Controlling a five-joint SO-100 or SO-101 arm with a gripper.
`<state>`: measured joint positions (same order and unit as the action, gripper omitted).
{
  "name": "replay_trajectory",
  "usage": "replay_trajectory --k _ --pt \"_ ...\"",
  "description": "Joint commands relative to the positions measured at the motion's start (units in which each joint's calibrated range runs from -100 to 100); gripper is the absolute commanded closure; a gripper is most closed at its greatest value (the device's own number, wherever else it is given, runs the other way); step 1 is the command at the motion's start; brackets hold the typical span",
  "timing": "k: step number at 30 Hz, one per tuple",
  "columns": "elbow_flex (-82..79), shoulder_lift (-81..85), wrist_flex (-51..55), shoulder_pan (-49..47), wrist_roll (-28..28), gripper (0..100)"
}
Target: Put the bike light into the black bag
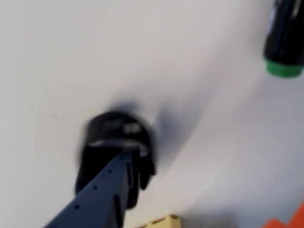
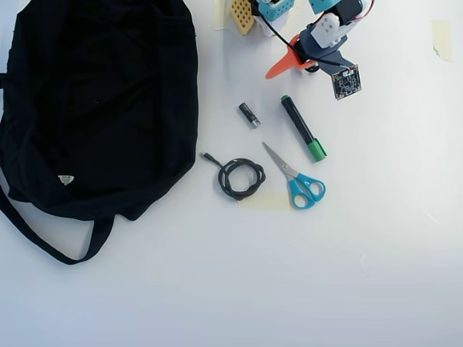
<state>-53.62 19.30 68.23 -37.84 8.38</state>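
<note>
In the wrist view a blurred, rounded black lump [image 1: 116, 135] sits on the white table right at the tip of my dark fixed finger [image 1: 102, 190]. It looks like the bike light, though the blur hides its details. My gripper [image 1: 204, 190] is open, with only a corner of the orange jaw showing at the lower right, far from the dark finger. In the overhead view the gripper [image 2: 291, 71] hangs folded near the arm's base at the top, and the arm hides the bike light. The black bag [image 2: 94, 101] lies far left, its strap [image 2: 51, 242] trailing below.
A black marker with a green cap [image 2: 304, 129] [image 1: 285, 38] lies just below the gripper. Beside it are a small black-and-silver cylinder [image 2: 249, 114], a coiled black cable [image 2: 241, 178] and blue-handled scissors [image 2: 296, 181]. White table fills the lower half.
</note>
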Motion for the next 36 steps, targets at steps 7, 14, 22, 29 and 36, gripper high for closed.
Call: replay_trajectory --k 7,14,22,29,36 --pt "1.06 4.43 -0.87 -0.16 -0.46 56" --pt "-2.00 3.60 -6.81 -0.31 -0.30 56" --pt "-3.98 3.44 -7.07 -0.83 -0.30 57" --pt "-3.98 3.93 -8.02 -0.83 -0.25 75" --pt "-4.16 4.35 -10.17 -0.68 -0.09 99"
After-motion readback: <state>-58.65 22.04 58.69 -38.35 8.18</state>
